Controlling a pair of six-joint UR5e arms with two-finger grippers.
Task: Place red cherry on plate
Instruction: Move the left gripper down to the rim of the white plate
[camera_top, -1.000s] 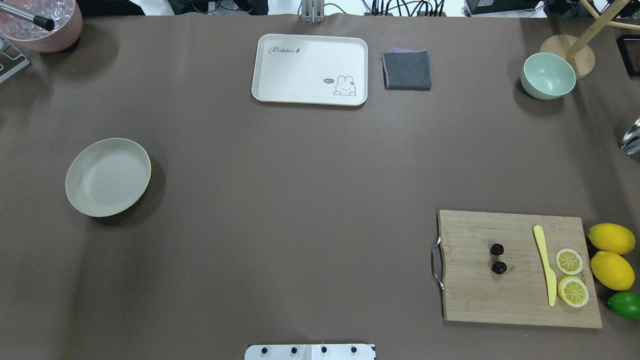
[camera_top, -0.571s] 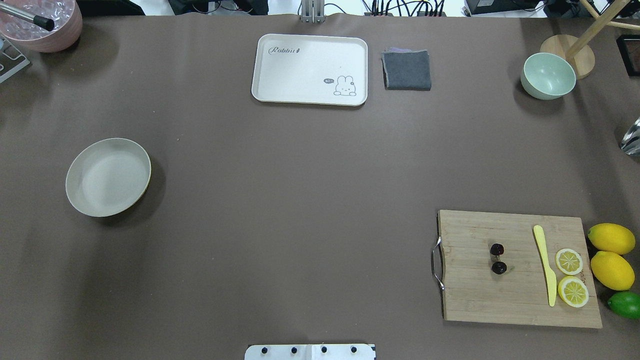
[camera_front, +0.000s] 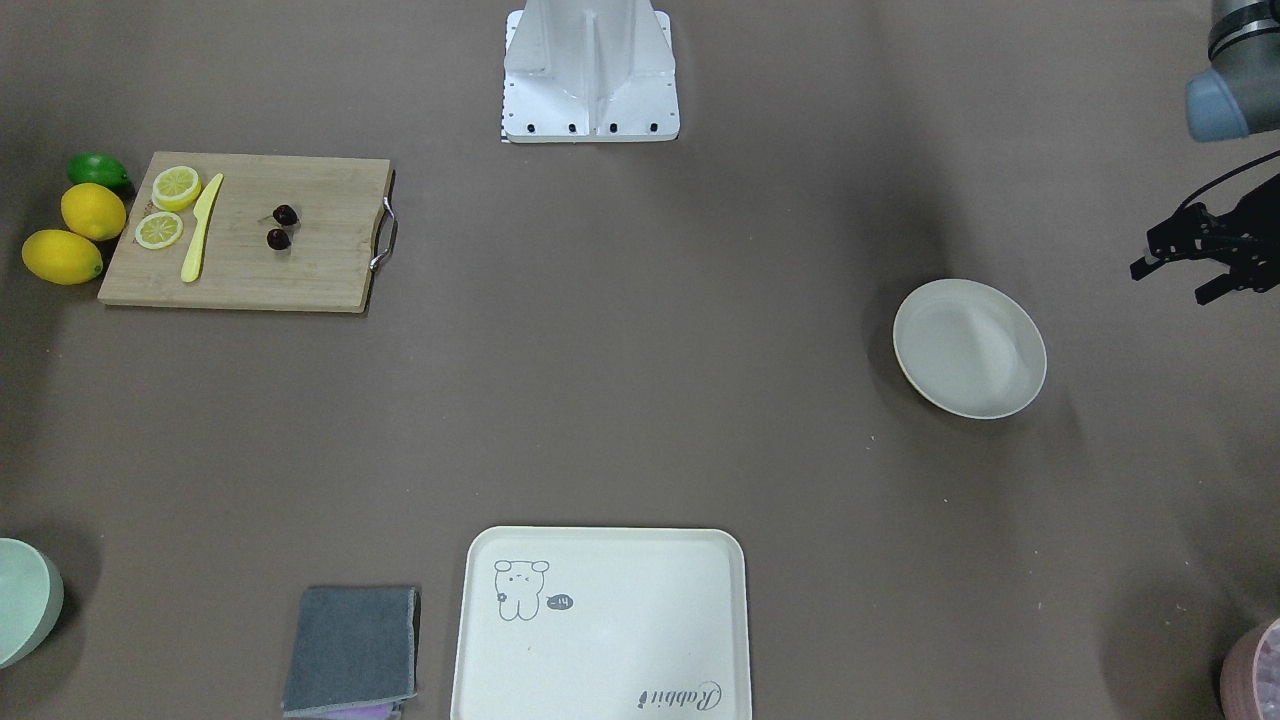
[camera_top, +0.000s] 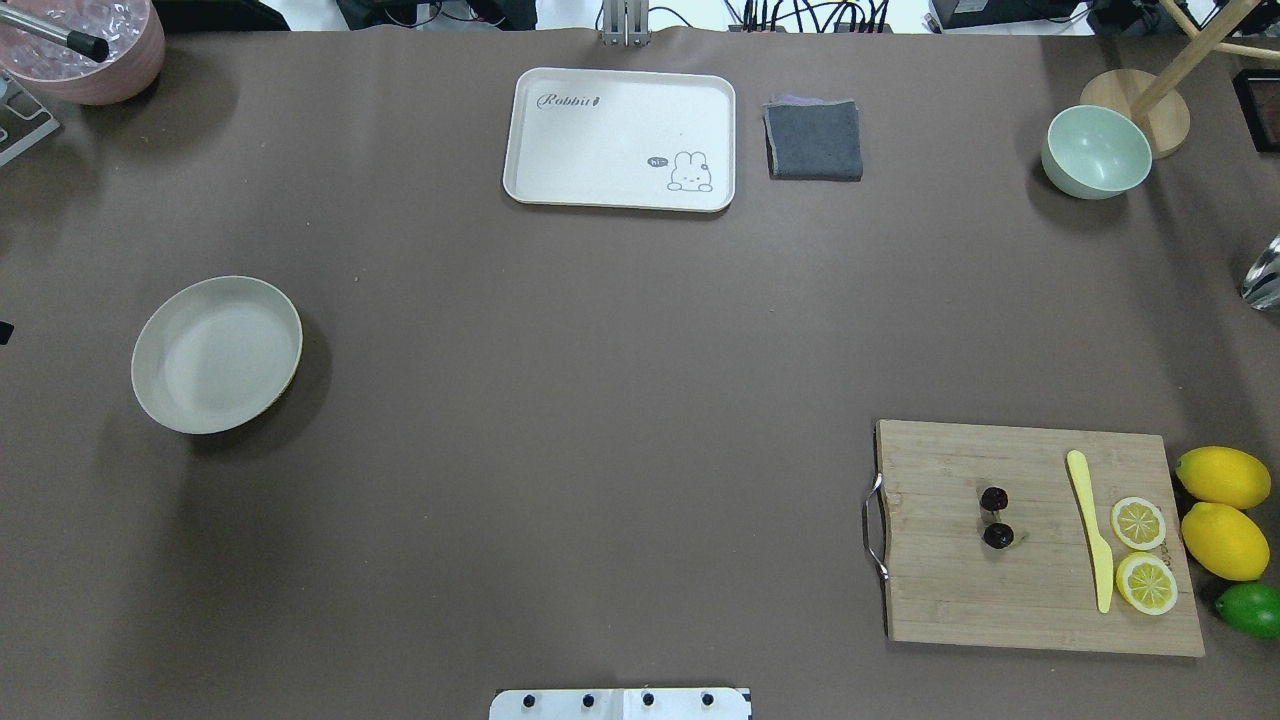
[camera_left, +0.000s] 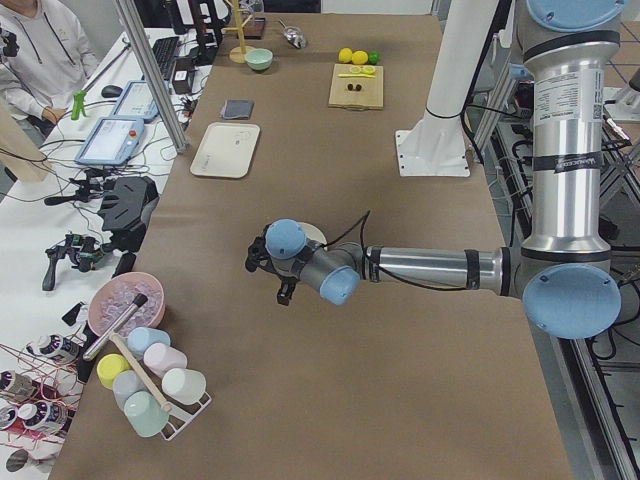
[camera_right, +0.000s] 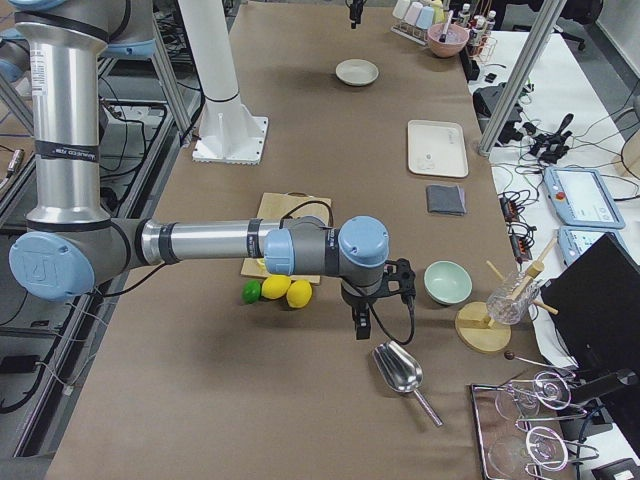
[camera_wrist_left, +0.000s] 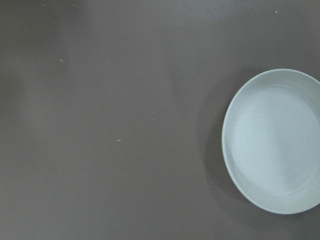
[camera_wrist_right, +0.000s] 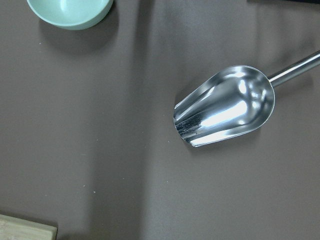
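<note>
The red cherry (camera_top: 998, 536), a pair of tiny dark fruits on thin stems, lies on the wooden cutting board (camera_top: 950, 590) at the near right, also seen in the front view (camera_front: 279, 239). The plate (camera_top: 216, 355), round and cream-white, sits empty at the left (camera_front: 969, 348) (camera_wrist_left: 275, 142). My left gripper (camera_front: 1172, 283) hovers open and empty just outside the plate, toward the table's left end. My right gripper (camera_right: 358, 330) shows only in the right side view, above the table beyond the lemons, beside a metal scoop; it is open.
On the board lie a yellow knife (camera_top: 1090, 530) and two lemon slices (camera_top: 1139, 522). Whole lemons (camera_top: 1222, 478) and a lime (camera_top: 1250, 608) sit beside it. A metal scoop (camera_wrist_right: 225, 107), green bowl (camera_top: 1096, 152), rabbit tray (camera_top: 620, 130) and grey cloth (camera_top: 813, 140) stand farther back.
A black tip of my left gripper has edged into the overhead view at its left edge. The cherry, the plate and the board have not moved.
</note>
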